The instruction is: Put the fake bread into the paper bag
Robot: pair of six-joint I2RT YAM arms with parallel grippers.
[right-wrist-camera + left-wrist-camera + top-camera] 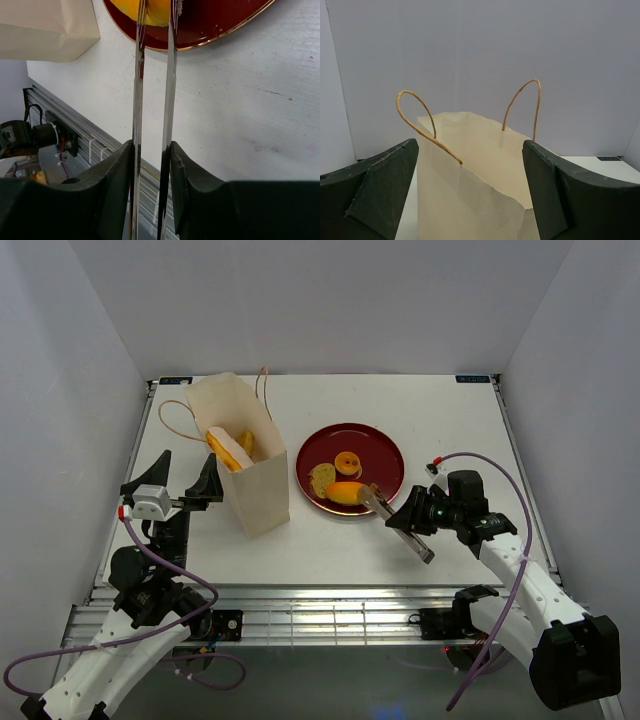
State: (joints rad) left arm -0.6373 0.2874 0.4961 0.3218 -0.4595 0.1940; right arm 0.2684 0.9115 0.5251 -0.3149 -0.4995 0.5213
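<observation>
The paper bag (258,490) stands upright at centre left, with fake bread (230,448) showing in its open mouth. On the dark-red plate (392,455) lie an orange-yellow roll (345,492), a slice (322,478) and a ring donut (348,461). My right gripper (412,518) is shut on metal tongs (398,524). The tong blades (170,100) reach to the roll (150,10), one on each side of it at the plate's near rim (215,25). My left gripper (185,476) stands open just left of the bag (470,190), holding nothing.
The bag's cord handles (520,100) stick up above its rim. White walls enclose the table on three sides. A ribbed metal rail (330,615) runs along the near edge between the arm bases.
</observation>
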